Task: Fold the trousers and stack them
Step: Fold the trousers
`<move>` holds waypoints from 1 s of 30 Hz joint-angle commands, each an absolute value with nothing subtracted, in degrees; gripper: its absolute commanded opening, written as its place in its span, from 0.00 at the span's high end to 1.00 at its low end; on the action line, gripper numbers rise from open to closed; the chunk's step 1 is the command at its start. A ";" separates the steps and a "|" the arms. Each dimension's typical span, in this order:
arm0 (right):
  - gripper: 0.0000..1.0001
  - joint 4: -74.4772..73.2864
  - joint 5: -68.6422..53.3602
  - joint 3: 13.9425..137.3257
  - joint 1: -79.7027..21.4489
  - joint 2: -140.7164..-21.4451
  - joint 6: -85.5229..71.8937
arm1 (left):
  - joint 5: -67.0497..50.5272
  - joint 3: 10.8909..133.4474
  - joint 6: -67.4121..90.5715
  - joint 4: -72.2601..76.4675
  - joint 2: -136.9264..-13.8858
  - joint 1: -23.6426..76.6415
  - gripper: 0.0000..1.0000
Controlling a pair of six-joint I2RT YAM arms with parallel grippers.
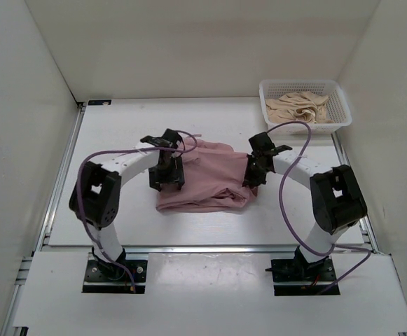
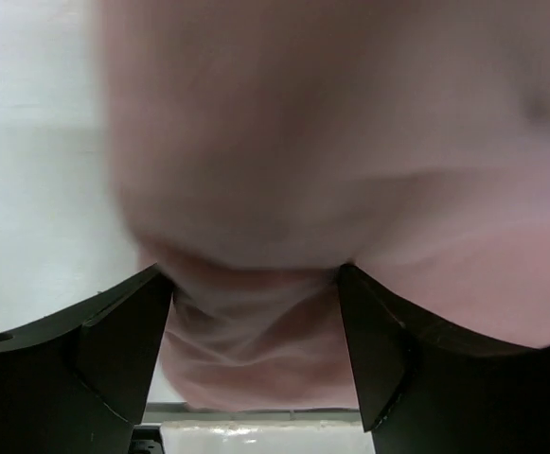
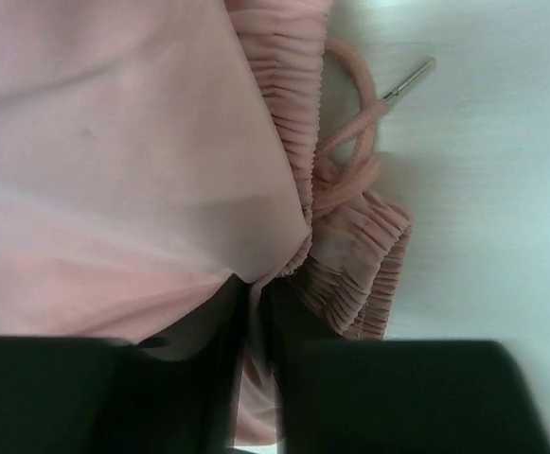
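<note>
two black fingers of the right gripper [image 3: 256,298] pinch thin cloth beside the gathered waistband [image 3: 350,255], at 3 o'clock of the heap. left gripper [image 2: 256,284], at 9 o'clock, stands wide astride a bunched fold. dusty-pink trousers [image 1: 207,178] lie crumpled mid-table [image 1: 119,119], soft and wrinkled. folding looks barely begun; next, the left likely must close, then both spread the cloth flat.
</note>
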State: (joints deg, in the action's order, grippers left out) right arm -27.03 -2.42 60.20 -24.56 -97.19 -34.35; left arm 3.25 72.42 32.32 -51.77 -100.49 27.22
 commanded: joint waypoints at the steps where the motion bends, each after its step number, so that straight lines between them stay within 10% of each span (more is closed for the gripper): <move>1: 0.81 -31.18 1.22 61.08 -25.66 -97.56 -33.57 | 2.46 71.62 34.10 -48.16 -105.45 29.18 0.19; 5: 0.26 -40.92 12.63 66.43 -29.61 -91.08 -34.80 | 4.30 75.05 32.78 -51.14 -99.60 29.18 0.18; 7: 0.21 -42.80 17.03 68.02 -32.59 -88.26 -35.33 | 6.67 80.58 31.65 -55.69 -96.09 29.18 0.17; 14: 0.97 -40.61 14.33 69.17 -39.02 -87.00 -39.81 | 5.10 93.60 30.50 -58.98 -99.29 27.95 0.17; 30: 1.00 -35.41 11.50 58.88 -43.15 -90.02 -39.65 | 2.29 100.20 29.18 -55.90 -111.46 25.05 0.19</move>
State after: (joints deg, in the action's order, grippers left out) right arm -33.26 8.95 57.25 -43.20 -95.20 -40.82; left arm 3.16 99.24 29.56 -56.58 -118.74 25.82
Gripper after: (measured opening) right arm 0.002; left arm 0.810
